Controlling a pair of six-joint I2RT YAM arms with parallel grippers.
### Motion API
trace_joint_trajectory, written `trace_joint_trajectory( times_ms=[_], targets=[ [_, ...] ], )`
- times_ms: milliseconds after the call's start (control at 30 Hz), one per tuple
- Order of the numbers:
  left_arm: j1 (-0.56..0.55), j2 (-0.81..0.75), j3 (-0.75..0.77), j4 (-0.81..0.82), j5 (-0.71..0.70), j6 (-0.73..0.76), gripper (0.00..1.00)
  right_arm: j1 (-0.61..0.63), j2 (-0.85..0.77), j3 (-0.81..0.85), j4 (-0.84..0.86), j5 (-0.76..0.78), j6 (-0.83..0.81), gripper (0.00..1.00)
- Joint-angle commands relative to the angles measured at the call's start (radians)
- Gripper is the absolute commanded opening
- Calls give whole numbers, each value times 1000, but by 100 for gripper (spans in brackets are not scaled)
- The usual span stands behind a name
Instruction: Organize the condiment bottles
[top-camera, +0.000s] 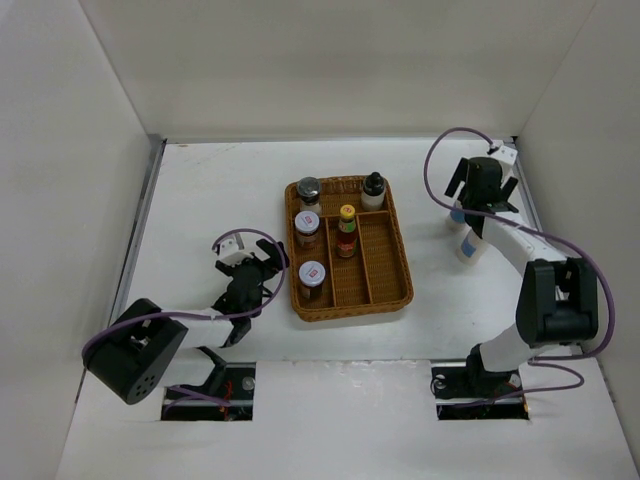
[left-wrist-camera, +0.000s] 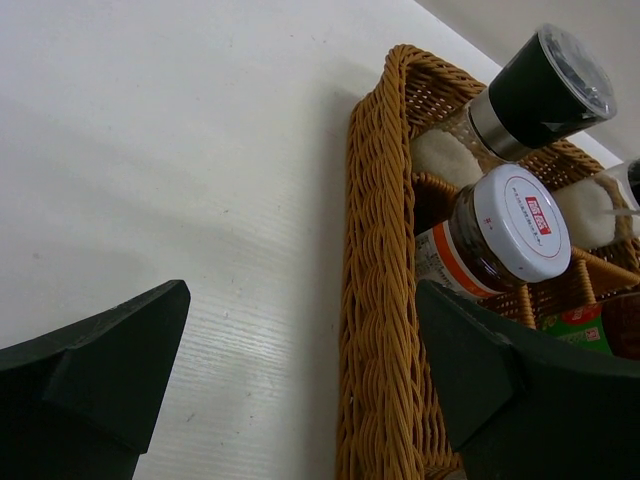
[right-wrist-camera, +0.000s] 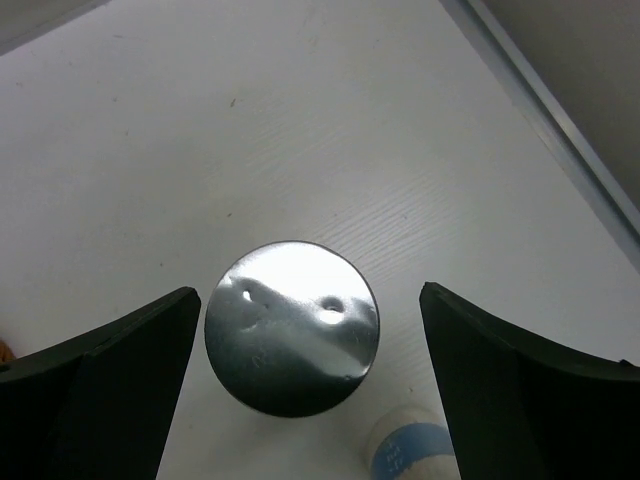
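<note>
The brown wicker tray (top-camera: 400, 285) holds a grey-capped shaker (top-camera: 308, 188), a black-capped bottle (top-camera: 373, 187), two red-white-lidded jars (top-camera: 306, 224) (top-camera: 312, 275) and a slim red yellow-capped bottle (top-camera: 347, 230). Two white blue-labelled bottles (top-camera: 457, 213) (top-camera: 468, 246) are on the table right of the tray. My right gripper (top-camera: 482, 190) is open above them. In the right wrist view its fingers (right-wrist-camera: 110, 370) straddle one silver cap (right-wrist-camera: 292, 325) without touching it, and the second bottle (right-wrist-camera: 410, 448) shows below. My left gripper (top-camera: 250, 275) is open and empty beside the tray's left wall (left-wrist-camera: 380, 300).
White walls enclose the table on the left, back and right. A metal rail (right-wrist-camera: 560, 120) runs along the right edge close to the white bottles. The left wrist view shows a jar lid (left-wrist-camera: 520, 222) and the shaker (left-wrist-camera: 545, 90) inside the tray.
</note>
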Motion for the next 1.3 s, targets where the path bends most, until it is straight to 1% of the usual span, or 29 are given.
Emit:
trace_joint_trajectory(
  times_ms=[0, 33, 100, 133, 200, 267, 333, 467, 567, 667, 733, 933, 1267],
  targets=[
    [4, 3, 32, 47, 16, -9, 100, -10, 23, 63, 64, -62, 11, 94],
    [4, 8, 33, 47, 16, -9, 100, -11, 34, 72, 69, -68, 9, 89],
    [4, 2, 30, 45, 16, -9, 100, -10, 49, 89, 79, -71, 5, 69],
    [4, -4, 27, 45, 16, -9, 100, -8, 43, 90, 86, -60, 2, 61],
    [4, -6, 27, 47, 11, -9, 100, 0, -1, 71, 119, -25, -4, 54],
    [7, 8, 29, 48, 9, -9, 100, 42, -93, 22, 205, 19, -26, 51],
    [7, 10, 29, 48, 11, -11, 100, 93, -167, -6, 251, 38, -55, 51],
    [7, 8, 30, 48, 9, -11, 100, 263, -301, -80, 256, 58, -60, 51],
    [7, 10, 29, 48, 13, -11, 100, 371, -324, -118, 262, 43, -31, 51],
    [7, 28, 36, 50, 16, -11, 100, 464, -315, -114, 273, 36, -32, 52],
    [7, 31, 38, 50, 16, -11, 100, 498, -295, -92, 280, 20, -41, 53],
    [9, 14, 32, 50, 17, -12, 100, 536, -203, -51, 287, -23, -41, 53],
    [6, 0, 29, 50, 17, -12, 100, 581, -69, -111, 340, -4, -15, 54]
  ],
)
